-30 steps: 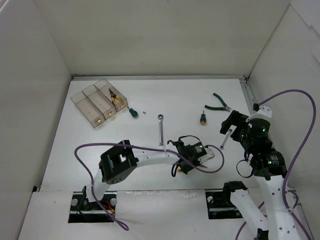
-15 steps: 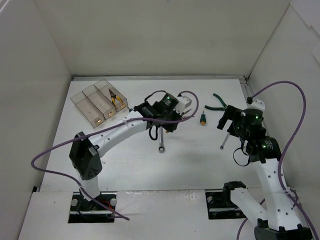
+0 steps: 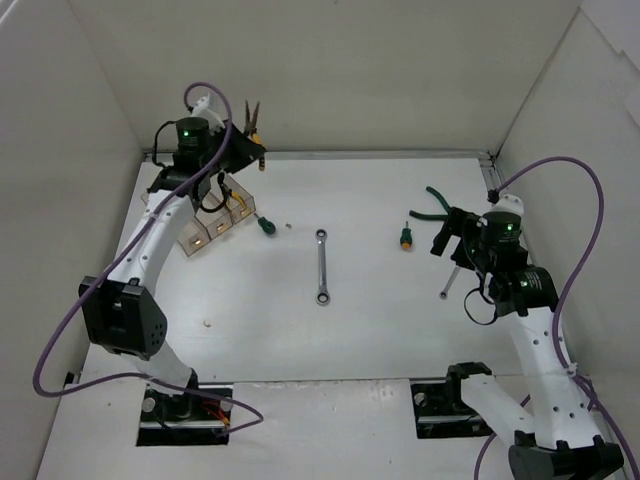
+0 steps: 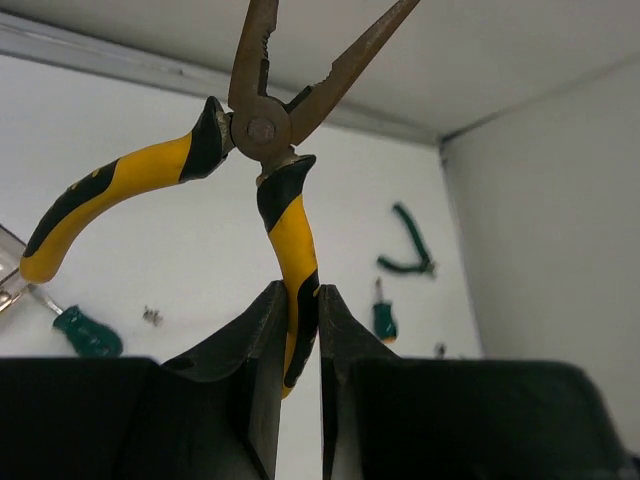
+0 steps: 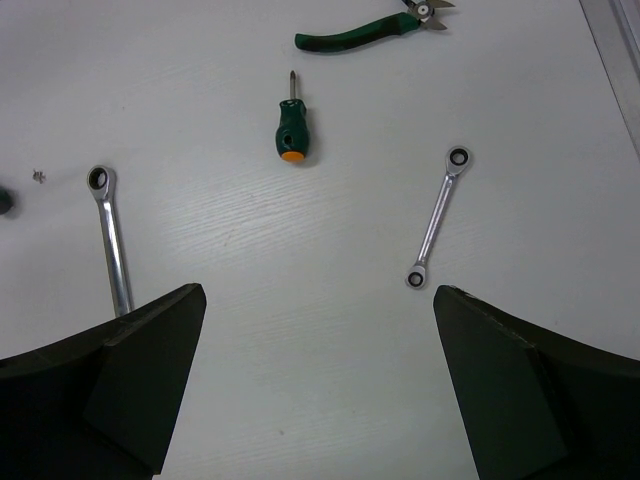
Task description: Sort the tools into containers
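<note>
Pliers with yellow handles [image 4: 262, 130] hang nose-up over the containers [image 3: 192, 238], and we hold them by one handle only. Our left pincer [image 4: 297, 300] is clamped on that handle, so the other swings out wide. We judge the high carry is meant to clear the bin walls before lowering; into which compartment, we cannot tell. Our right pincer [image 5: 318, 290] stands spread wide over the tabletop [image 5: 300, 260], above the short wrench [image 5: 438, 216] and the orange-capped screwdriver [image 5: 291, 130], likely readied for a pick. Green pliers [image 5: 370, 30] lie beyond them, unsorted.
</note>
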Available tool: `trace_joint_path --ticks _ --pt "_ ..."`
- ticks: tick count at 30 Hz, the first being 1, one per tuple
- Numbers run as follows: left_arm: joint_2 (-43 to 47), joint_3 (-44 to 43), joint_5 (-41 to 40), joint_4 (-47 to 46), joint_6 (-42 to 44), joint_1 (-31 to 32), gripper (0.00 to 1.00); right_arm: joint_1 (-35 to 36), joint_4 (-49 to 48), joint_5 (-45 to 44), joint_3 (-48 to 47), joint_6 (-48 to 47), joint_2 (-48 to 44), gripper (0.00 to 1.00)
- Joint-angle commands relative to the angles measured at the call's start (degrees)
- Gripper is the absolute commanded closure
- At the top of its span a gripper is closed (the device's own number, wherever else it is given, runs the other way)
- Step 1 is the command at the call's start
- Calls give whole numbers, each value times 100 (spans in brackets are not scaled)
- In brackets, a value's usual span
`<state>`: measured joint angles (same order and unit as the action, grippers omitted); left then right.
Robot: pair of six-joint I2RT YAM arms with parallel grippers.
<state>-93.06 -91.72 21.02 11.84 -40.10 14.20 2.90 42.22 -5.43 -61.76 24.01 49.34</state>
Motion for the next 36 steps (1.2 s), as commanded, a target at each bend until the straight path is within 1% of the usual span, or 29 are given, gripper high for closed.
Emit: trace_joint_path --ticks 1,4,6,7,9,12,16,19,20,23,29,32,33,36 --pt "-10 84 491 -2287 -1813 -389 100 -35 -425 42 -109 16 93 2" --pt "-353 93 421 -3123 -2517 -654 100 -26 -433 42 -56 34 102 2" --pt "-686 6 325 -3466 -2853 -777 100 -35 -442 25 -29 42 102 2" --pt "-844 40 263 -3704 -3185 -874 100 -26 -425 25 -3 51 111 2" --pt "-968 189 26 -4169 -3556 -953 100 -35 -433 -2 14 51 84 2" --pt "-1206 243 -133 -4540 -3979 -1111 100 -26 -425 -63 85 51 49 2" --pt "-1382 374 -317 -4708 -4137 -1165 100 -44 -416 -230 155 34 14 2" --pt "-1269 734 -475 -4866 -4234 -1226 100 -35 -407 -309 164 -1 14 2" --pt "-1224 978 -580 -4875 -4252 -1226 100 -35 -425 -301 155 7 31 2" --pt "-1048 1357 -774 -4893 -4261 -1278 100 -44 -425 -195 173 33 119 2" --pt "-1215 1788 -669 -5322 -4647 -1402 100 -44 -425 -160 199 60 181 2" --pt "-1206 1964 -721 -5288 -4674 -1455 100 -44 -425 -187 243 69 199 2" --pt "-1215 2000 -739 -5288 -4700 -1455 100 -35 -425 -160 252 77 190 2" --pt "-1302 2044 -695 -5183 -4770 -1507 94 -44 -425 -134 287 86 120 2"
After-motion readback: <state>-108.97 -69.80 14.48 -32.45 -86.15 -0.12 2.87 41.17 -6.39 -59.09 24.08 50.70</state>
